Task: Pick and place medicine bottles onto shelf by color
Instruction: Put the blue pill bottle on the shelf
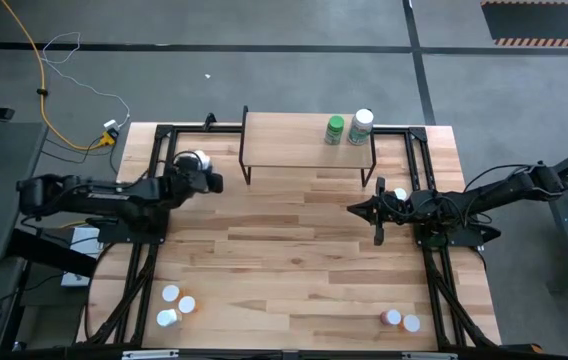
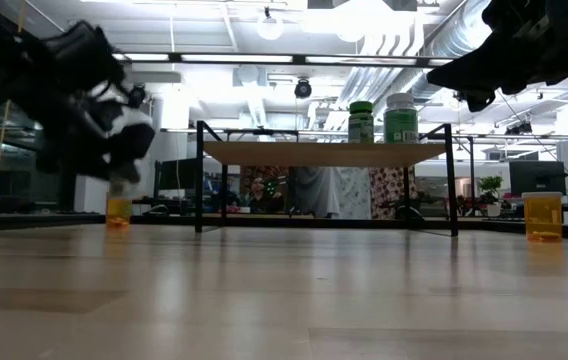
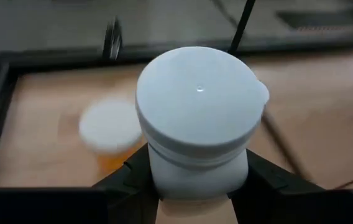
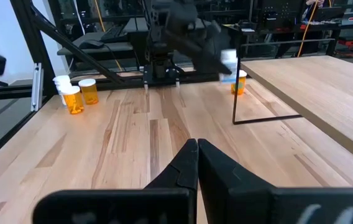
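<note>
- Two bottles already stand on the shelf [image 1: 304,140], at its right end in the high view: a green bottle [image 1: 335,129] and, just beside it, a white-capped green one [image 1: 363,126].
- By my judgement the task is only partly done; most bottles remain on the table [image 1: 294,260].
- Left to move: a cluster of three white-capped bottles [image 1: 175,305] at the lower left of the high view, a pair [image 1: 401,320] at the lower right, an orange bottle [image 1: 400,194] close by the right arm, and another orange one [image 3: 107,134] just past the left arm's load in the left wrist view.
- The left hand [image 1: 196,172], at the upper left of the table near the shelf's left end, is closed around a white bottle [image 3: 198,121]; its dark fingers [image 3: 260,177] press the body on both sides, and it hangs clear of the table in the low view.
- The right hand [image 4: 196,155], right of centre on the table, has its fingers pressed together and holds nothing.
</note>
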